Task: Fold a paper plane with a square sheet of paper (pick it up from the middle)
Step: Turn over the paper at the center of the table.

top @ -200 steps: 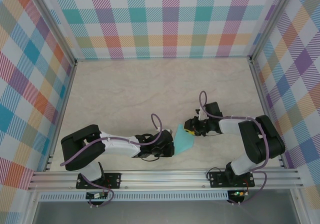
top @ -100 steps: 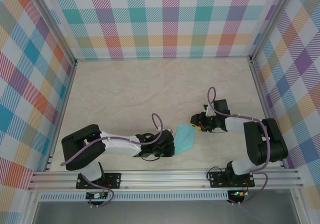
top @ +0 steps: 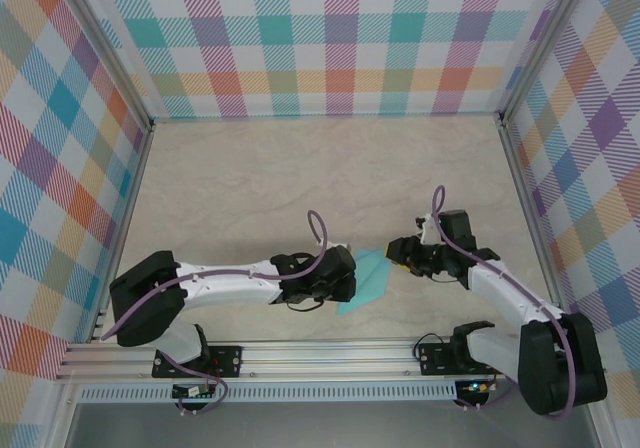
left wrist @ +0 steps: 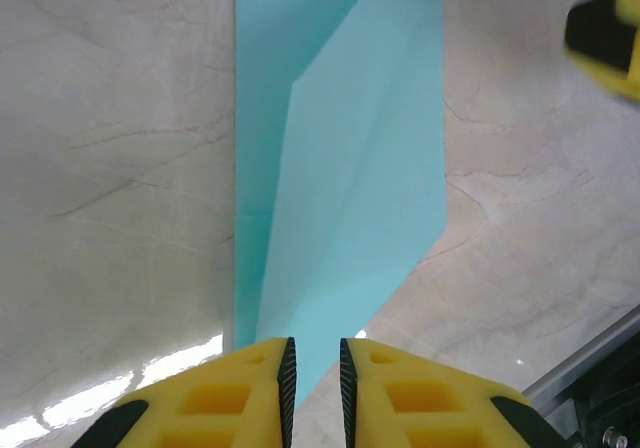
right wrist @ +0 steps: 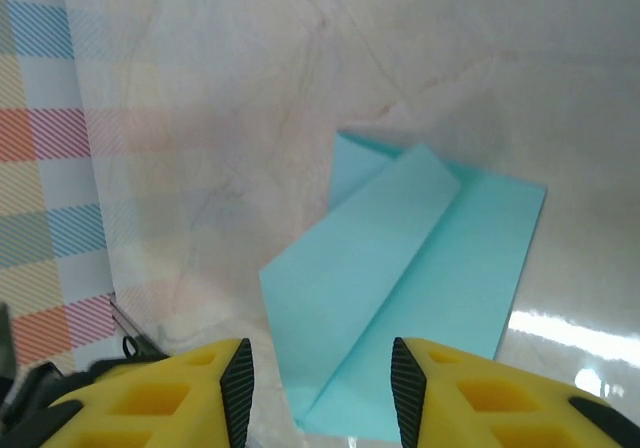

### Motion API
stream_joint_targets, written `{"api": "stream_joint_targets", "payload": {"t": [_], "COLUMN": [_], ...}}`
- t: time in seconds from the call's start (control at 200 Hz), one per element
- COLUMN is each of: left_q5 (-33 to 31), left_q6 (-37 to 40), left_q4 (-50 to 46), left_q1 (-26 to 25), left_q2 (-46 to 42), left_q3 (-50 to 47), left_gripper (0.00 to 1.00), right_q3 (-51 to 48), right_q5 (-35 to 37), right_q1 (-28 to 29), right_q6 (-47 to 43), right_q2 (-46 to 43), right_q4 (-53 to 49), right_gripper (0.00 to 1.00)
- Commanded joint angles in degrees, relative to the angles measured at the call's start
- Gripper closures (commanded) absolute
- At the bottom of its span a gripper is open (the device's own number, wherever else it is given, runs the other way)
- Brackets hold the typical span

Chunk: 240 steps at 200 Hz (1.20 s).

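Whoa, right tool (right wrist: 320,368) pulled up at 3 o'clock, part open. Left tool (left wrist: 317,353) is barely parted above the paper (left wrist: 350,168), so the loose fold could spring up or drag.

Sheet of paper (top: 372,278): plain turquoise-teal, unmarked; folded flaps a shade paler.
Table (top: 250,188): cream, faint grey-brown marble veining.
Walls (top: 340,38): white plaid crossed with teal, purple, orange, yellow and red.
Left gripper (left wrist: 313,353), right gripper (right wrist: 320,363): yellow fingers, black ridged pads.
Arms (top: 230,286): white, black joints.
Cables (top: 324,236): purple.
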Motion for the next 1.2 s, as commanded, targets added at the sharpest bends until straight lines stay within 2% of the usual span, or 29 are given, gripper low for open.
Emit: {"api": "stream_joint_targets", "payload": {"t": [0.0, 0.29, 0.675, 0.82, 1.025, 1.195], "left_q5": [-4.5, -4.8, -3.3, -3.0, -1.5, -0.4], "left_q6": [-1.2, -0.1, 0.9, 0.8, 0.5, -0.2], "left_q4": [-5.5, -6.8, -6.4, -6.3, -5.2, -4.2], "left_q1": [0.8, 2.5, 3.0, 3.4, 4.2, 5.0], "left_q2": [-3.4, -4.1, -0.2, 0.6, 1.4, 2.5], "left_q3": [-1.5, -2.0, -0.4, -0.1, -0.2, -0.1], "left_gripper": [0.78, 0.71, 0.68, 0.67, 0.66, 0.65], "right_q3": [-2.1, -2.9, -4.4, -3.6, -5.8, -5.6], "right_q5": [0.0, 3.3, 5.0, 4.8, 6.4, 5.4], "right_q1": [1.6, 5.6, 12.3, 13.6, 15.0, 15.2], "right_q6": [3.2, 5.7, 11.9, 13.0, 17.3, 16.5], "right_q2": [-2.4, -2.4, 0.5, 3.6, 2.4, 3.9], "right_q4": [-3.3, -9.2, -3.7, -1.5, 1.3, 2.5], "right_gripper": [0.57, 0.49, 0.4, 0.41, 0.41, 0.42]}}
